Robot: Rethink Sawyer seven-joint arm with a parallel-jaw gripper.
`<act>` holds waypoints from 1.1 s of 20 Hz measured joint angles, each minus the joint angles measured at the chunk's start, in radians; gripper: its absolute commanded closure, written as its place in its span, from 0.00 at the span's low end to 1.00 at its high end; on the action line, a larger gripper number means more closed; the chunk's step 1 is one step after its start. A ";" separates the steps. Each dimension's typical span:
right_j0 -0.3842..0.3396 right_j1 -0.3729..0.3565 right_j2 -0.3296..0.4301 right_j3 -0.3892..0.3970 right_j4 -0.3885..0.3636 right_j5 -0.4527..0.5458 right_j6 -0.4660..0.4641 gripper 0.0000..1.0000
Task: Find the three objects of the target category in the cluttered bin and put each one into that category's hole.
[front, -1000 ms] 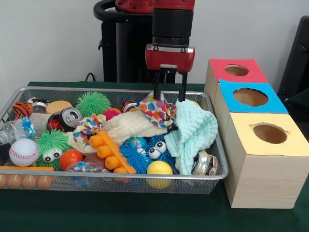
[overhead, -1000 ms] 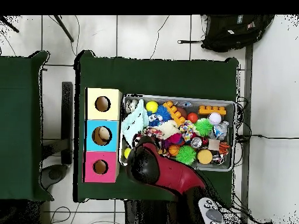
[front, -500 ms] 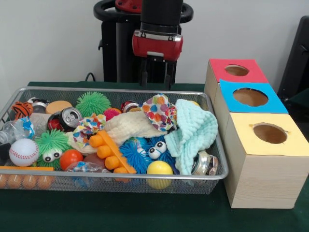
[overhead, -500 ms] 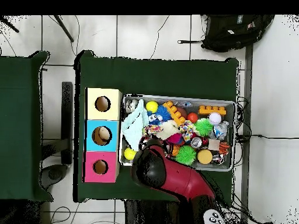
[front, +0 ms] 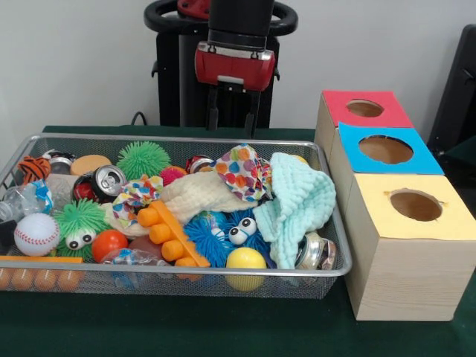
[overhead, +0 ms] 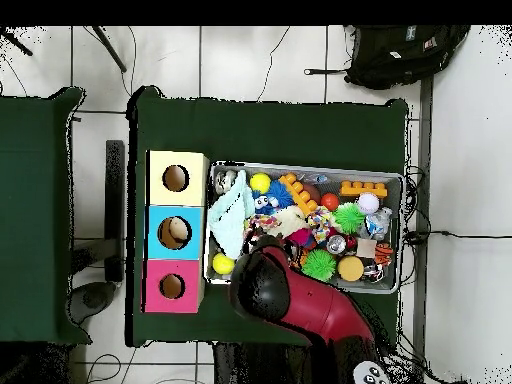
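we judge the sorting barely begun: our gripper [front: 232,111] hangs empty, fingers parted, above the far rim of the bin [front: 171,277], while the cloths, teal [front: 301,201] among them, lie inside, left of the three-holed boxes [front: 405,223].

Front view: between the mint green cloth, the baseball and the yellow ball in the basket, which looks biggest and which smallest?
1. Mint green cloth, clearly the largest.
2. Baseball and yellow ball: they look about alike, and both sit near the basket's front, so I would not rank one over the other.
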 measured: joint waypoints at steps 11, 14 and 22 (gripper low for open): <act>-0.007 0.024 0.000 -0.009 0.000 -0.001 0.000 0.00; -0.010 0.033 0.000 -0.009 0.000 -0.004 0.000 0.00; -0.026 0.053 0.000 -0.009 0.000 -0.015 0.000 0.00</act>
